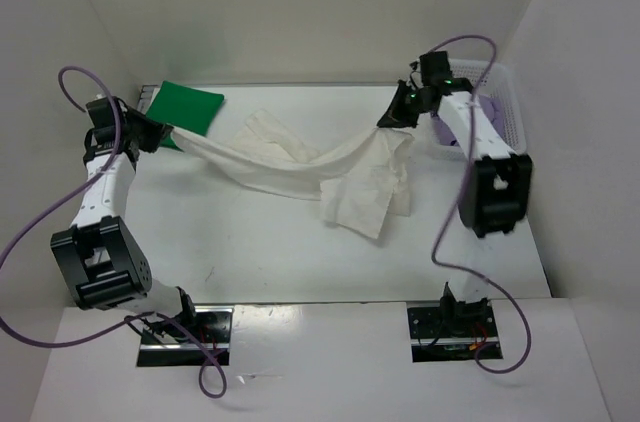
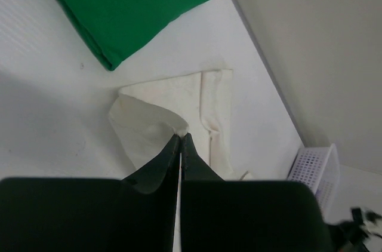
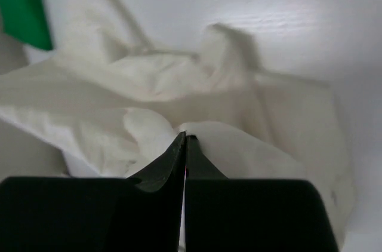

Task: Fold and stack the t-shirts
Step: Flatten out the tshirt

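1. Overhead, the white-cream shirt [image 1: 300, 167] sags stretched between the left end effector [image 1: 158, 132] and the right end effector [image 1: 392, 122], with its loose part draped on the tabletop [image 1: 250, 252].
2. Only this view shows the light purple shirt [image 1: 447, 139], in the basket [image 1: 505, 92] at far right.
3. The left wrist view shows those jaws pinched shut on a cream edge, with the folded green shirt [image 2: 131, 7] lying flat beyond.
4. The right wrist view shows those jaws clamped on bunched cream cloth.
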`<control>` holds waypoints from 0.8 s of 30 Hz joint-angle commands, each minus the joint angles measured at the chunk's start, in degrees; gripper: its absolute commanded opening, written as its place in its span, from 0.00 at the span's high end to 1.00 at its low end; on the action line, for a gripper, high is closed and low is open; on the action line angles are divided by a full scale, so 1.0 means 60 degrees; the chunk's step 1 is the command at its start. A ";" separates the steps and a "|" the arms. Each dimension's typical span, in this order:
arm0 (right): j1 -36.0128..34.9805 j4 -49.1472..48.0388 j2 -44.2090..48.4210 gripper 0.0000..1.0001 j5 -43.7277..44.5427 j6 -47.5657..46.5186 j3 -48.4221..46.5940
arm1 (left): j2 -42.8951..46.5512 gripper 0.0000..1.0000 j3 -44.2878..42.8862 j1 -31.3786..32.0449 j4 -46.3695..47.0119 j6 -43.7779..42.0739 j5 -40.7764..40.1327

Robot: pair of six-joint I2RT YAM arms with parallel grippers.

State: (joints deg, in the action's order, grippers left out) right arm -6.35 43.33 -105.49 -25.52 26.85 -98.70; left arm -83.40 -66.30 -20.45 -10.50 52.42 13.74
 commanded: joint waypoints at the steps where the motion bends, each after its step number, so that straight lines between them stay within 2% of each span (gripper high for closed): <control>1: -0.0186 -0.0191 -0.2351 1.00 0.0983 -0.0256 -0.1433 | -0.0324 1.00 -0.0112 -0.0064 0.0447 -0.0343 -0.0122; 2: -0.0187 -0.0191 -0.2572 0.99 0.1175 -0.0155 -0.1640 | -0.0426 1.00 -0.0112 -0.0064 0.0447 -0.0344 -0.0122; 4: -0.0275 -0.0279 -0.2662 0.89 0.1338 0.0021 -0.1876 | -0.0427 1.00 0.0020 -0.0064 0.0548 -0.0344 -0.0122; 5: -0.0275 -0.0279 -0.2459 0.73 0.1338 0.0022 -0.1876 | -0.0427 1.00 0.0165 -0.0064 0.0549 -0.0344 -0.0122; 7: -0.0362 -0.0555 -0.1451 0.54 0.1774 0.0022 -0.1030 | -0.0427 1.00 0.0400 -0.0064 0.0636 -0.0344 -0.0122; 8: -0.0363 -0.0702 -0.0939 0.51 0.1951 0.0138 -0.0519 | -0.0325 1.00 0.0488 -0.0064 0.0637 -0.0344 -0.0122; 9: -0.0450 -0.0906 0.0285 0.48 0.2040 0.0255 0.0849 | -0.0324 1.00 0.0489 -0.0064 0.0637 -0.0344 -0.0122; 11: -0.0451 -0.1741 0.1550 0.47 0.1911 0.0811 0.2510 | -0.0207 1.00 0.0621 -0.0064 0.0725 -0.0344 -0.0122; 12: -0.0451 -0.1917 0.2079 0.48 0.1822 0.1059 0.4099 | -0.0207 1.00 0.0751 -0.0064 0.0725 -0.0344 -0.0122; 14: -0.0553 -0.2445 0.3457 0.57 0.1662 0.1717 0.6284 | -0.0090 1.00 0.0855 0.0184 0.0725 -0.0344 -0.0122; 17: -0.0861 -0.2928 0.4441 0.58 0.1660 0.2465 0.8310 | -0.0090 1.00 0.1059 0.0434 0.0725 -0.0344 -0.0122; 22: -0.1154 -0.3441 0.4765 0.58 0.1792 0.2965 0.9708 | -0.0003 1.00 0.1163 0.0931 0.0813 -0.0256 -0.0209; 24: -0.1256 -0.3559 0.4532 0.58 0.1923 0.3053 0.9711 | -0.0002 1.00 0.1338 0.1048 0.0900 -0.0256 -0.0209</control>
State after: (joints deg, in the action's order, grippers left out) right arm -12.99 27.81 -78.76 -15.44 42.26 -39.97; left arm -86.02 -59.42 -15.05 -8.03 51.20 12.69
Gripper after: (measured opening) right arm 0.422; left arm 0.008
